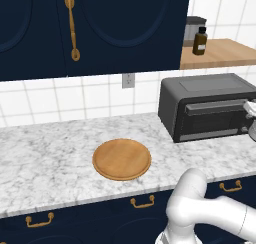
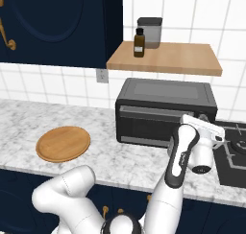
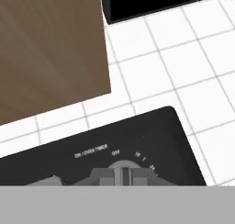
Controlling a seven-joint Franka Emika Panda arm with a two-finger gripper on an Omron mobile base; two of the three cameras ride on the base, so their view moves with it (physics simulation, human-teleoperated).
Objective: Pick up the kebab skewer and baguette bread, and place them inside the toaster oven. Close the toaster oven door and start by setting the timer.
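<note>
Timer knob [image 3: 122, 172] on the toaster oven [image 2: 163, 111] sits right at the jaws — pressed together — under lettering "ON / OVEN TIMER" and "OFF"; toaster oven door [image 2: 146, 124] shut.

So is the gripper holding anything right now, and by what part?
It looks shut on the toaster oven's timer knob, pinching its raised centre ridge. No food item is in the gripper.

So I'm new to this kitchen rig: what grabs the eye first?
The dark grey boxy toaster oven on the marble counter, door closed, with the white arm's gripper at its knob end. Left of it lies a bare round wooden board.
</note>
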